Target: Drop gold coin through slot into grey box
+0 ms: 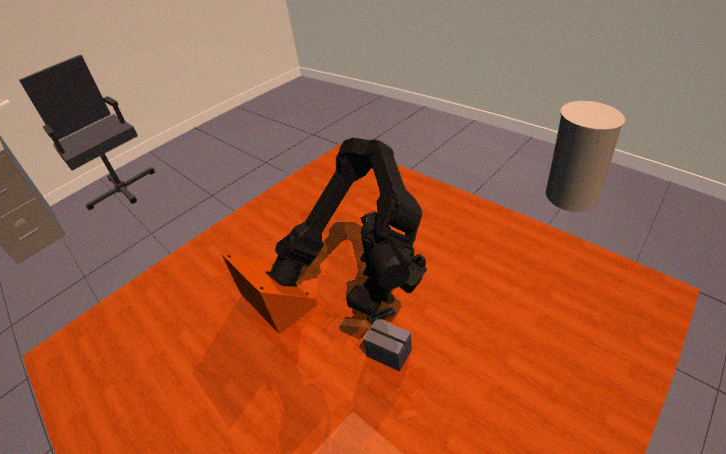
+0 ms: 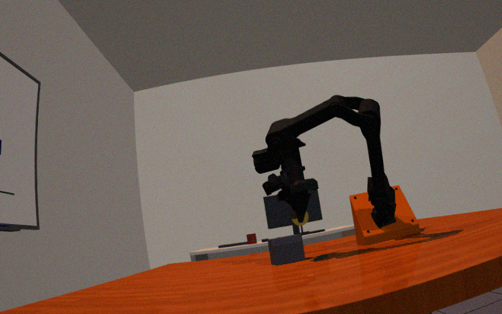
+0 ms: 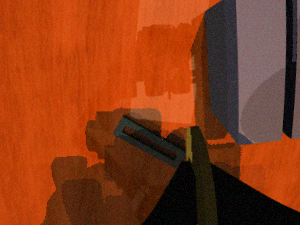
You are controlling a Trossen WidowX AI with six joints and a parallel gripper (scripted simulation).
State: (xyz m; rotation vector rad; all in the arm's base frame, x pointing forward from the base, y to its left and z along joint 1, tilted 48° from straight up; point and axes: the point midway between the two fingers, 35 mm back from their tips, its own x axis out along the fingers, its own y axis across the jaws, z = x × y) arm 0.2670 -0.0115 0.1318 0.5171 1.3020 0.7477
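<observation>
The gold coin (image 2: 295, 219) (image 3: 202, 174) is held upright between the fingertips of my gripper (image 2: 301, 217) (image 3: 193, 169), which is shut on it. In the wrist view the coin is nearly edge-on and roughly in line with the slot. It hangs above box height, to the left of the box in that view. The grey box (image 1: 386, 349) (image 2: 287, 250) (image 3: 257, 54) stands closed, and its lid slot (image 1: 385, 335) (image 3: 289, 74) shows as a dark line. The dark-green holder (image 1: 389, 312) (image 3: 145, 146) lies empty beside the box. I cannot make out the holder in the exterior view.
The orange wedge-shaped mount (image 1: 284, 309) (image 2: 400, 200) carries the arm's base on the orange wooden table (image 1: 524, 338) (image 2: 206, 288). A desk with a monitor (image 2: 274, 218) and a red cup (image 2: 251, 238) stands in the background. A chair (image 1: 67, 98) and a cylinder (image 1: 583, 163) are beyond the table.
</observation>
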